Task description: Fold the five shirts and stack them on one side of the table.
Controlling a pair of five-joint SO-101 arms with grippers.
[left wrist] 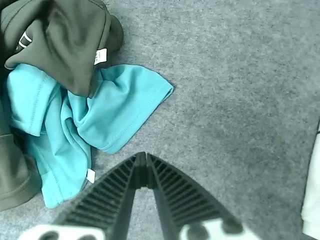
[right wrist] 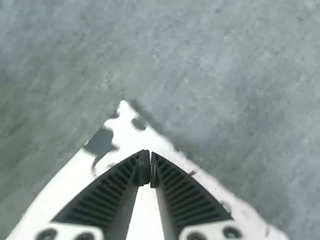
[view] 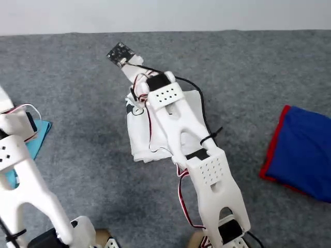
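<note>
Where the right arm stood (high view): we saw the right arm [view: 178, 124] stretched from the near edge across the middle of the grey table [view: 248, 77], lying over a folded white shirt [view: 138, 142] with dark print.
Left arm (high view): the left arm [view: 23, 175] stood at the near left corner, partly covering a teal shirt [view: 40, 138] at the table's left edge.
Blue shirt (high view): a blue shirt [view: 305, 150] with a red edge lay flat at the right edge, well apart from the white shirt.
Left gripper (left wrist view): the left gripper [left wrist: 145, 162] had its jaws closed, tips touching and nothing between them, above bare table just beside the teal shirt.
Pile (left wrist view): we found the teal shirt rumpled, with a dark garment [left wrist: 65, 40] lying partly on top of it.
Right gripper (right wrist view): the right gripper [right wrist: 145, 170] was closed too, its tips meeting over a corner of the white shirt; we could not tell whether any cloth was pinched between them.
White shirt (right wrist view): its spotted corner pointed out past the tips onto the grey table.
</note>
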